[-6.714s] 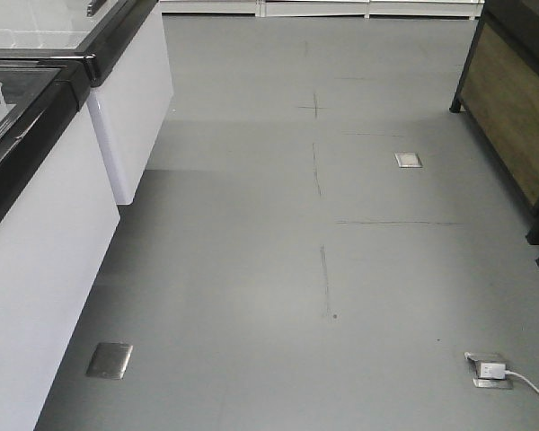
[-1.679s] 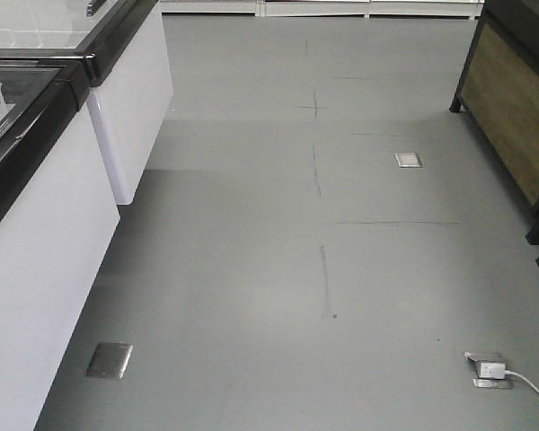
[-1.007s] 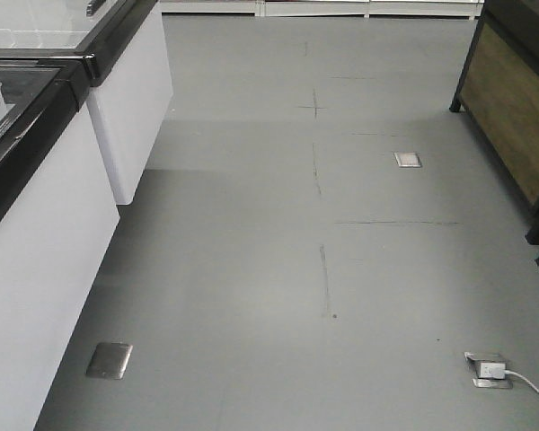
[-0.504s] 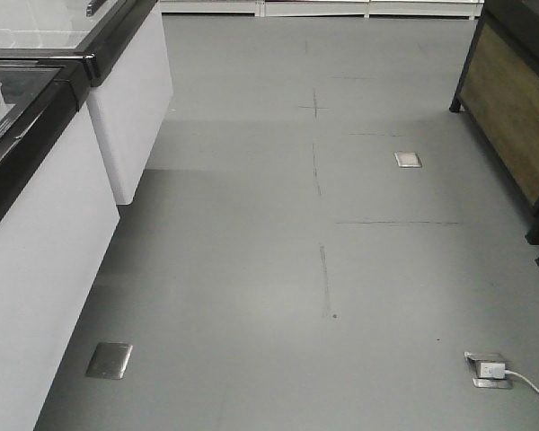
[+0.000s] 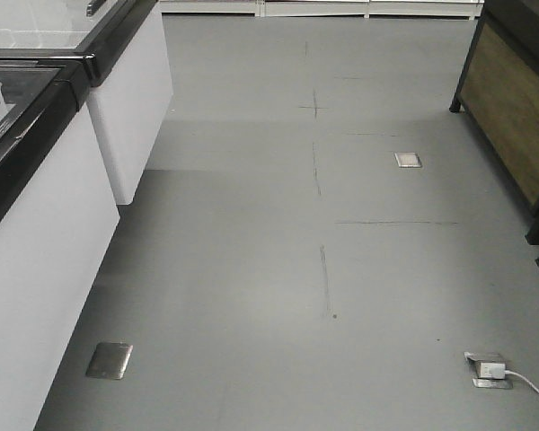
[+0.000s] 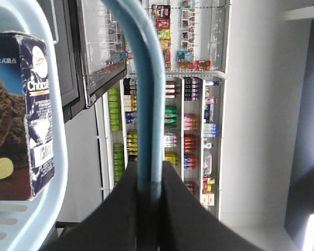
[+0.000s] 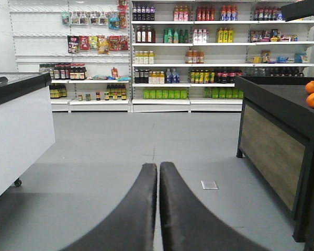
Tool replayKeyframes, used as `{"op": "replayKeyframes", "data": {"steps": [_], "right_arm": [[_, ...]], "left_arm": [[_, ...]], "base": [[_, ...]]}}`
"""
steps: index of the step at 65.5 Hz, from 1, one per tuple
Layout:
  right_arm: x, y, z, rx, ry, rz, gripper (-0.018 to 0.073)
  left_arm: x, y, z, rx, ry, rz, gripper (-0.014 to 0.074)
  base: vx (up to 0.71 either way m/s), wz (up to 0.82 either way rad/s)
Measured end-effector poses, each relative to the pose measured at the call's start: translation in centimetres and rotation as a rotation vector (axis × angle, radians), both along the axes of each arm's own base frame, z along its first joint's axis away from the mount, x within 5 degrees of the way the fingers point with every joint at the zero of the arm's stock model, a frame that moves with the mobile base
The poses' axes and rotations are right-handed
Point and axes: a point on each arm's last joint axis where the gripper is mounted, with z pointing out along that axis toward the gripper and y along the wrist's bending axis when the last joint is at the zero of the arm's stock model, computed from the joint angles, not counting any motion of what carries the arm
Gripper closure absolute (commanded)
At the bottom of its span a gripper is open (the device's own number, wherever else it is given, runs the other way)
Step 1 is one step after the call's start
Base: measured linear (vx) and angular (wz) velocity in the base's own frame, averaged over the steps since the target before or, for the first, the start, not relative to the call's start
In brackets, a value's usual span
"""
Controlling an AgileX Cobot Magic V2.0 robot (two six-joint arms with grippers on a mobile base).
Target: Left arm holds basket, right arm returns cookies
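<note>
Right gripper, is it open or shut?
Shut. In the right wrist view the right gripper has its two black fingers almost touching, with nothing held between them.

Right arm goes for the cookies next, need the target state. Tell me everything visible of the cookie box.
The cookie box shows only in the left wrist view, cut off by the picture's left edge. It is dark navy cardboard with white "Choco..." lettering, a chocolate cookie picture on the broad face, and a narrow side panel bearing a white barcode label. It looks closed and undented. It sits inside the light blue basket, close beside the rim. Nothing grips it.
</note>
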Motion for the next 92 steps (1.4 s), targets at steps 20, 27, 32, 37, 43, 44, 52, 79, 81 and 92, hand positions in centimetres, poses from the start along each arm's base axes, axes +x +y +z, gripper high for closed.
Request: {"op": "replayKeyframes", "data": {"steps": [20,27,32,37,43,44,52,79,81,92], "right_arm": [[0.0,0.0,0.0,0.000,0.000,0.000,0.0566],[0.0,0.0,0.0,0.000,0.000,0.000,0.0566],[0.0,0.0,0.0,0.000,0.000,0.000,0.0566],[0.0,0.0,0.0,0.000,0.000,0.000,0.0566],[0.0,0.0,0.0,0.000,0.000,0.000,0.0566],[0.0,0.0,0.0,0.000,0.000,0.000,0.0566],[0.0,0.0,0.0,0.000,0.000,0.000,0.0566],[0.0,0.0,0.0,0.000,0.000,0.000,0.0566],[0.0,0.0,0.0,0.000,0.000,0.000,0.0566],[0.0,0.1,0.0,0.000,0.000,0.012,0.0566]], "left_arm": [[-0.5,-2.3,7.4,0.268,-0.081,-0.072,0.0605],[-0.3,-5.8,10.4,0.372,-0.139,-0.142,0.0605],[0.3,-9.1,11.8,0.429,-0.187,-0.239,0.0605],[0.7,-12.4,12.2,0.445,-0.220,-0.339,0.0605],[1.1,-16.5,11.2,0.434,-0.233,-0.466,0.0605],[1.1,-17.2,10.9,0.432,-0.233,-0.486,0.0605],[0.4,-21.9,7.9,0.412,-0.207,-0.637,0.0605],[-3.4,-32.9,-2.3,0.317,-0.073,-1.026,0.0605],[-3.8,-33.7,-3.0,0.312,-0.065,-1.062,0.0605],[-6.2,-38.0,-5.9,0.302,-0.034,-1.255,0.0604]], "base": [[0.00,0.00],[0.00,0.00],[0.00,0.00],[0.00,0.00],[0.00,0.00],[0.00,0.00],[0.00,0.00],[0.00,0.00],[0.00,0.00],[0.00,0.00]]}}
